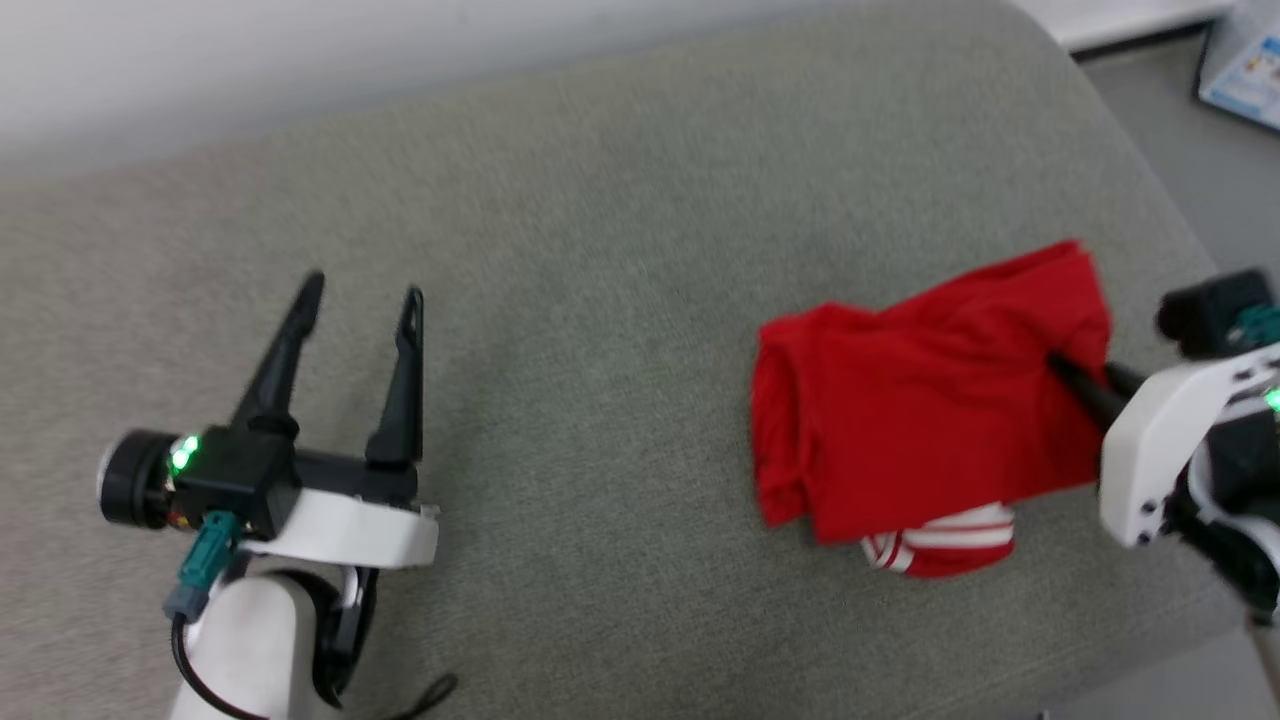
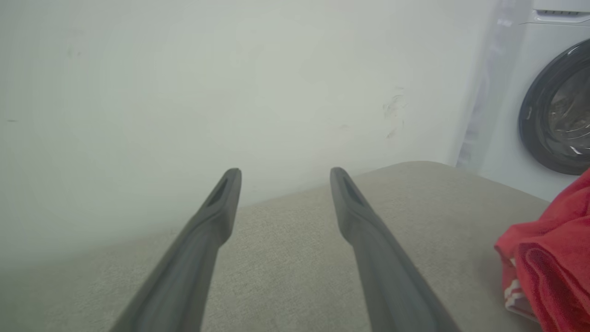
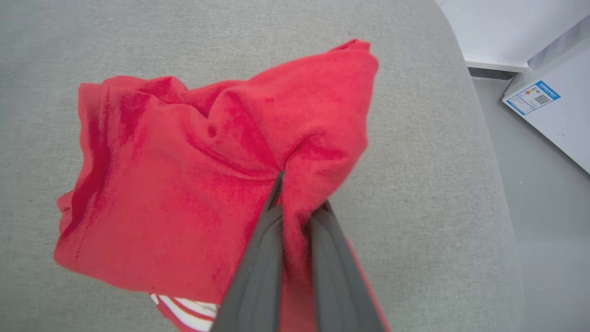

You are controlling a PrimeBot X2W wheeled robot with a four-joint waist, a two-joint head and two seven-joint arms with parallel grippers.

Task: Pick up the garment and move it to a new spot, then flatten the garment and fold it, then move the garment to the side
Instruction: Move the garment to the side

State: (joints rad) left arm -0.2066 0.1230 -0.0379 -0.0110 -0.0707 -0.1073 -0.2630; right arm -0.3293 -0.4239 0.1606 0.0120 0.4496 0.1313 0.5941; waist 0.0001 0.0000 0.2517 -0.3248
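My right gripper (image 3: pixel 281 179) is pinched shut on the garment (image 3: pixel 193 184), a small, soft red T-shirt lying crumpled and partly folded over itself. My two dark fingers meet at their tips with a ridge of red cloth caught between them. From the head view, this gripper (image 1: pixel 1058 365) comes in from the right edge and bites the garment (image 1: pixel 930 420) near its right border. The rest of the shirt spreads away from my fingertips to the left. A band of red-and-white striped trim (image 1: pixel 945 540) peeks out under the edge nearest my wrist (seen again low in the wrist view (image 3: pixel 189 311)).

The shirt rests on a broad grey woven-fabric cushion (image 1: pixel 600 300) with a rounded corner.

My left gripper (image 1: pixel 362 292) is spread wide and has hold of nothing, poised over bare cushion, well apart from the shirt. Along its fingers (image 2: pixel 284 173) I look at a plain pale wall (image 2: pixel 184 92). To their right stands a white washing machine (image 2: pixel 507 152) with a dark round door, and the red cloth (image 2: pixel 553 258) sits at the lower right.

Beyond the cushion's corner, off to the right of my right fingers, a white box (image 3: pixel 567 124) lies on the floor. It carries a blue-bordered label (image 3: pixel 531 97) with a square code, but its print is too small to read.
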